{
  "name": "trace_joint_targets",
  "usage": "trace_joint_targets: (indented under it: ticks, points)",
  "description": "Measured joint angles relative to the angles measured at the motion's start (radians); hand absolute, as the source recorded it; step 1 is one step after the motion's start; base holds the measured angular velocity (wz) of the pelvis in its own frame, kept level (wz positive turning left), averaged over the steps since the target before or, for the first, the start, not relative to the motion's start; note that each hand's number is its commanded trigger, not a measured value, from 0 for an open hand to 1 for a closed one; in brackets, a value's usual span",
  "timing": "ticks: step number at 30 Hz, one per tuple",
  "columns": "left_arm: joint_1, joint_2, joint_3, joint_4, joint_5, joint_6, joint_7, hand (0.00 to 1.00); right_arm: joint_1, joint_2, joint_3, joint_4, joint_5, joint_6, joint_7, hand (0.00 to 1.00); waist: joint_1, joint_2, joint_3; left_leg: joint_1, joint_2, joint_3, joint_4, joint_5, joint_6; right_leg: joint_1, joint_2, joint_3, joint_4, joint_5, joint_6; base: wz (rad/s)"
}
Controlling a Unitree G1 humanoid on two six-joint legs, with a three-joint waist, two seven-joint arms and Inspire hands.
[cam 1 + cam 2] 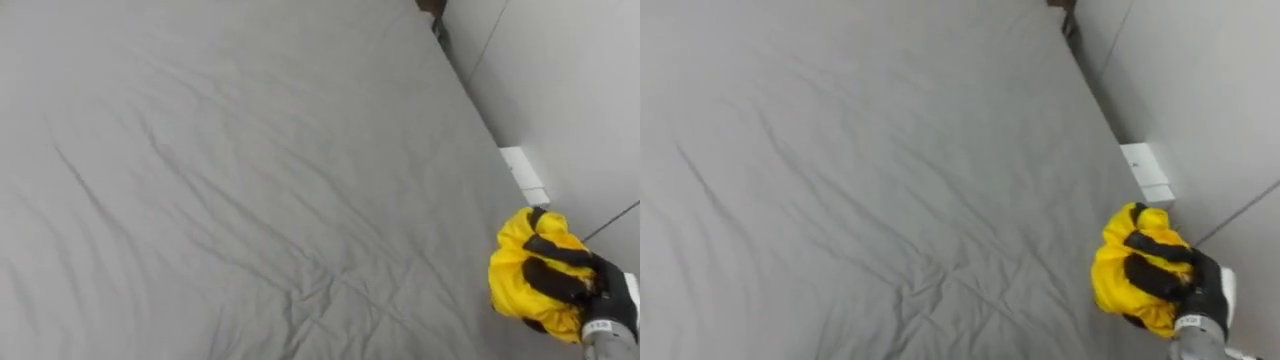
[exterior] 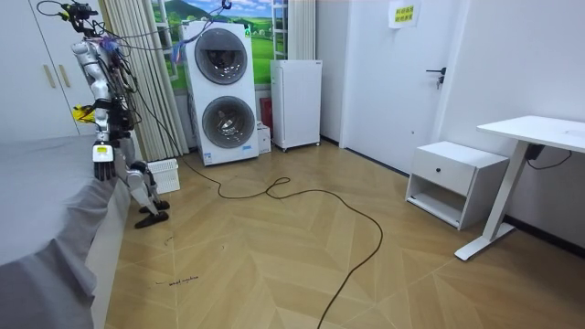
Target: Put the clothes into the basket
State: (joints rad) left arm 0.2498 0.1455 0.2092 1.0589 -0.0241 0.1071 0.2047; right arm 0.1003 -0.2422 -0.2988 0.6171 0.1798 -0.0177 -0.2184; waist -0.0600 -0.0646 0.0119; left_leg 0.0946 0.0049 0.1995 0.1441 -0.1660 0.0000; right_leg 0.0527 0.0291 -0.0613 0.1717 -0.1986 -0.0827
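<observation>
Bunched yellow cloth [image 1: 512, 268] clutched in right hand [image 1: 562, 282], wrinkled grey bedsheet [image 1: 250, 180]

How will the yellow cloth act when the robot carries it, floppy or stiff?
Probably floppy: the yellow cloth is scrunched into a crumpled ball, bulging between the dark fingers of the right hand. Likely light, since one hand alone grips it by the edge of the bed. It shouldn't roll or break, though loose folds might slip out.
</observation>
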Motion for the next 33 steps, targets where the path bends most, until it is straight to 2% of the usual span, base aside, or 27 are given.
trace_joint_targets:
  ticks: [3,4,7,13,15,18,19,21,22,24,28,31,33]
  points:
    - [0.015,0.002,0.007,0.0,0.006,0.024,0.0,0.0,0.011,0.0,-0.014,0.017,0.017,0.015,-0.022,1.0,-0.028,0.002,0.0001,0.004,0.003,0.018,0.0,0.0,0.0,-0.003,0.007,0.026,-0.001,0.005,-0.003,-0.25]
    - [0.019,0.002,0.013,0.0,0.04,0.034,-0.001,0.0,0.011,0.0,-0.029,0.035,0.023,0.015,-0.022,1.0,-0.038,0.003,0.0009,0.004,0.003,0.023,0.0,0.0,0.0,-0.005,0.009,0.03,-0.001,0.005,-0.004,-0.16]
    - [0.021,0.002,0.022,0.0,0.084,0.049,-0.007,0.0,0.012,0.0,-0.05,0.069,0.031,0.02,-0.033,1.0,-0.042,0.005,0.0012,0.002,0.003,0.049,0.0,0.0,0.0,-0.012,0.011,0.04,0.003,0.006,-0.005,-0.13]
    - [0.021,0.008,0.008,-0.001,0.085,0.088,-0.018,0.0,0.006,0.0,-0.049,0.11,0.065,0.031,-0.032,1.0,-0.055,0.02,0.0006,-0.019,0.014,0.07,0.001,0.0,0.0,-0.045,0.022,0.079,0.003,0.019,-0.009,-0.18]
    - [0.015,0.012,-0.017,-0.001,0.086,0.103,-0.018,0.0,-0.029,0.0,-0.052,0.132,0.062,0.031,-0.043,1.0,-0.088,0.037,0.003,-0.053,0.017,0.075,0.002,0.0,0.0,-0.085,0.026,0.09,0.013,0.026,-0.01,0.0]
    - [-0.001,0.012,-0.022,0.001,0.087,0.12,-0.022,0.0,-0.07,-0.001,-0.086,0.169,0.05,0.031,-0.043,1.0,-0.099,0.064,0.0045,-0.096,0.018,0.102,0.003,0.0,0.0,-0.149,0.031,0.112,0.043,0.027,-0.009,-0.16]
    - [-0.003,0.012,-0.026,0.001,0.087,0.124,-0.022,0.0,-0.073,-0.004,-0.09,0.173,0.05,0.031,-0.045,1.0,-0.1,0.07,0.0037,-0.105,0.018,0.104,0.005,0.0,0.0,-0.162,0.031,0.117,0.05,0.028,-0.009,-0.19]
    - [-0.024,0.012,-0.048,0.001,0.099,0.134,-0.022,0.0,-0.097,-0.025,-0.089,0.197,0.051,0.031,-0.053,1.0,-0.1,0.099,0.008,-0.154,0.018,0.106,0.019,0.0,0.0,-0.219,0.034,0.14,0.07,0.034,-0.004,-0.23]
    - [-0.037,0.012,-0.062,0.013,0.099,0.134,-0.022,0.0,-0.115,-0.038,-0.088,0.208,0.051,0.032,-0.055,1.0,-0.098,0.118,0.0085,-0.18,0.018,0.112,0.021,0.0,0.0,-0.252,0.034,0.144,0.078,0.04,-0.002,-0.26]
    - [-0.077,0.013,-0.081,0.056,0.096,0.134,-0.021,0.0,-0.153,-0.055,-0.087,0.229,0.057,0.031,-0.062,1.0,-0.098,0.141,0.0089,-0.214,0.019,0.129,0.023,0.0,0.001,-0.301,0.033,0.151,0.099,0.044,0.001,-0.26]
    - [-0.147,0.024,-0.159,0.101,0.093,0.13,-0.019,0.0,-0.254,-0.083,-0.076,0.34,0.08,0.016,-0.108,1.0,-0.092,0.169,0.0127,-0.316,0.015,0.145,0.055,0.009,0.015,-0.413,0.032,0.167,0.145,0.055,0.007,-0.09]
    - [-0.178,0.024,-0.182,0.129,0.086,0.124,-0.019,0.0,-0.293,-0.084,-0.067,0.385,0.084,0.0,-0.124,1.0,-0.087,0.184,0.0111,-0.35,0.015,0.153,0.055,0.015,0.024,-0.455,0.034,0.175,0.158,0.061,0.006,-0.1]
    - [-0.198,0.024,-0.206,0.143,0.052,0.113,-0.019,0.0,-0.308,-0.087,-0.067,0.417,0.088,-0.017,-0.136,1.0,-0.084,0.205,0.0118,-0.379,0.016,0.156,0.054,0.021,0.032,-0.489,0.034,0.175,0.159,0.065,0.007,0.0]
